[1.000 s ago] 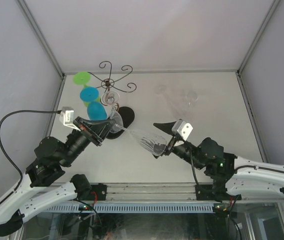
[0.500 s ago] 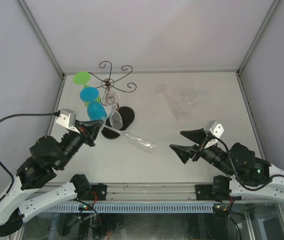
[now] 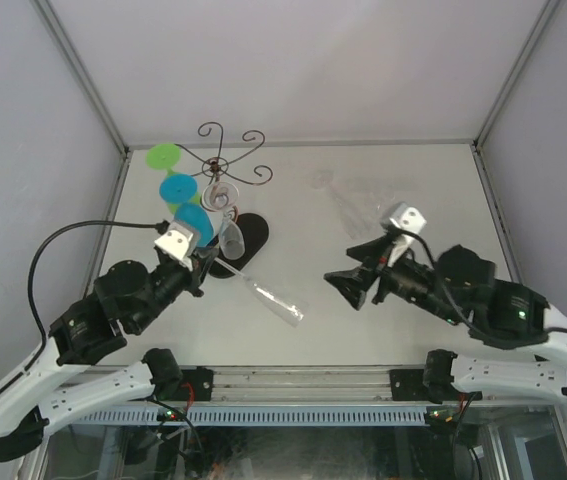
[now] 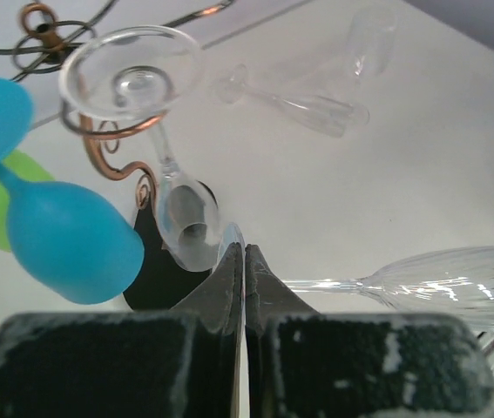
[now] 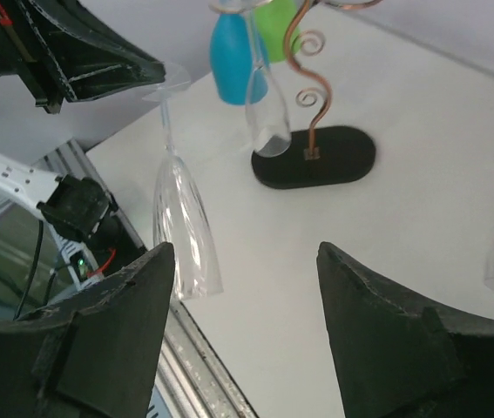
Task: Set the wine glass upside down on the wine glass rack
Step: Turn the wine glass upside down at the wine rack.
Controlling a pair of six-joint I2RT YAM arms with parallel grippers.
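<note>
My left gripper (image 3: 206,262) (image 4: 244,252) is shut on the thin foot of a clear wine glass (image 3: 278,303) (image 4: 456,274). Its stem and bowl point away to the right and down, off the table. In the right wrist view the wine glass (image 5: 186,231) hangs bowl-down from the left gripper (image 5: 98,65). The wine glass rack (image 3: 225,170) (image 4: 111,152) stands just behind on its black base (image 3: 253,235) (image 5: 316,157). My right gripper (image 3: 355,275) (image 5: 242,248) is open and holds nothing.
The rack carries a green glass (image 3: 166,155), one blue glass (image 3: 178,188) (image 4: 64,231) and one clear glass (image 4: 155,113) (image 5: 264,104), all hung upside down. More clear glasses (image 3: 363,195) (image 4: 307,104) lie on the table at the back right. Frame posts and walls surround the table.
My right gripper has let go of the glass bowl and drawn back to the right. The left arm keeps the foot and has shifted, and the bowl now hangs lower and nearer the rack.
</note>
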